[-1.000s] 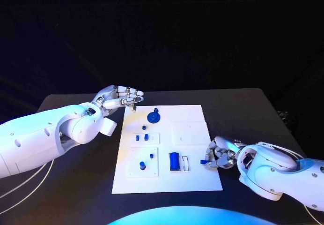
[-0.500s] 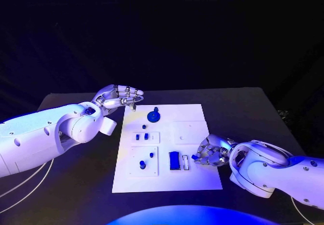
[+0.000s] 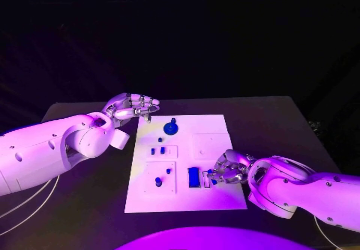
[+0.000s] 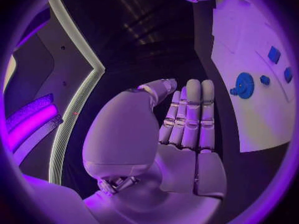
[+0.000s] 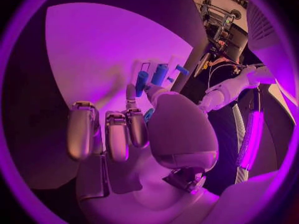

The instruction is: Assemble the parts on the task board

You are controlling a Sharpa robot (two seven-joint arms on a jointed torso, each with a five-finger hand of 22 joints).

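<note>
Beside the blue block (image 3: 194, 177), right hand (image 3: 227, 169) covers the task board (image 3: 210, 125).

parts (image 3: 193, 177) on task board (image 3: 212, 126)

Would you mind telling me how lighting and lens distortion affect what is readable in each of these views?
Head view: purple light tints everything; the board is bright, the room behind black. Left wrist view: fisheye bends the board's edges; the gear stays readable beside the left robot hand. Right wrist view: strong glow washes the board, and the right robot hand hides some parts.
</note>
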